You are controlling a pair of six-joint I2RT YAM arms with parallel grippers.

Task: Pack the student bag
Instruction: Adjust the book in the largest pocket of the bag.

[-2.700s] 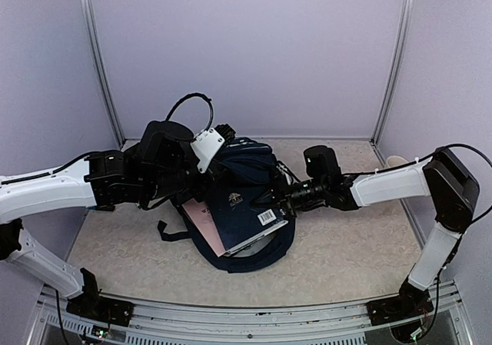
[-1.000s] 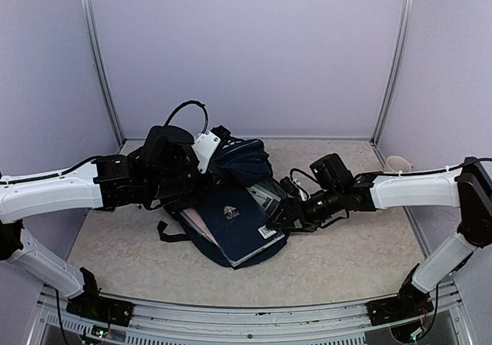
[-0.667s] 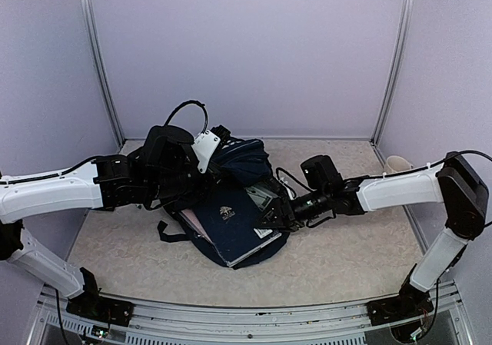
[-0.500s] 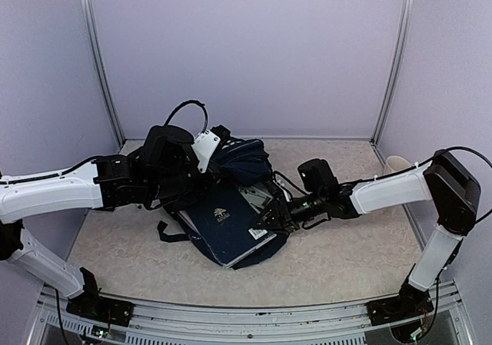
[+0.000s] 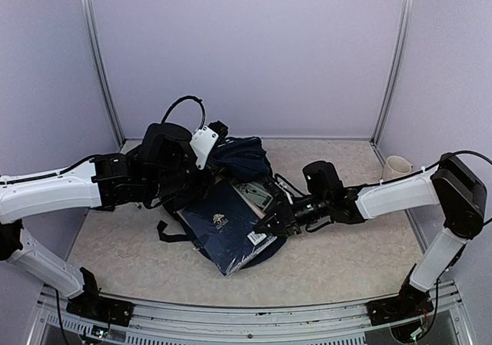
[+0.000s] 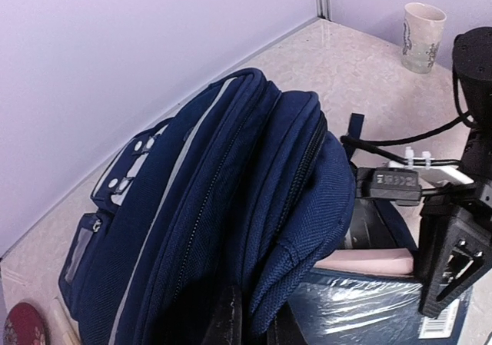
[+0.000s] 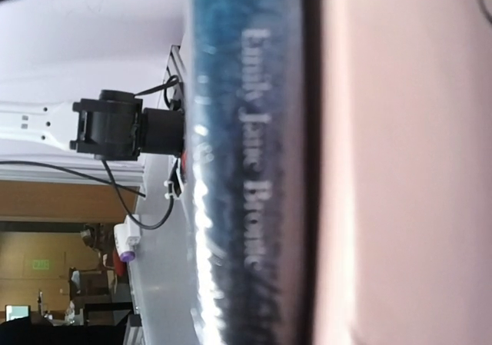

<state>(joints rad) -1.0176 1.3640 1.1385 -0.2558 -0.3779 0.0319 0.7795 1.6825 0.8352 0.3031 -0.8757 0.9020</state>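
Holding item 1: large dark navy fabric student bag with a thin pale stripe, lying on its side at the middle of the speckled beige table, mouth turned toward the near edge. Left gripper is pressed together on a fold of fabric at the bag's mouth and keeps the opening lifted.

Item 2: flat navy hardcover book with a gold crest and a barcode sticker, lying in the mouth of the bag, its near half out past the rim. Right gripper pinches the barcode corner; one finger lies on the cover, the other is hidden beneath.

Item 3: pale pink book, under the navy one; only an edge shows.

Item 4: cream paper cup, upright at the far right, well apart from the bag.

Change noted: a second ago the right jaws stood wide at the book's right edge; they have now drawn in on it. The book has swung, its near corner going leftward and toward the near edge.

Assessment: book now in hand, not yet inside. Sliding it deeper under the raised flap looks like the step in hand; the cup is untouched.
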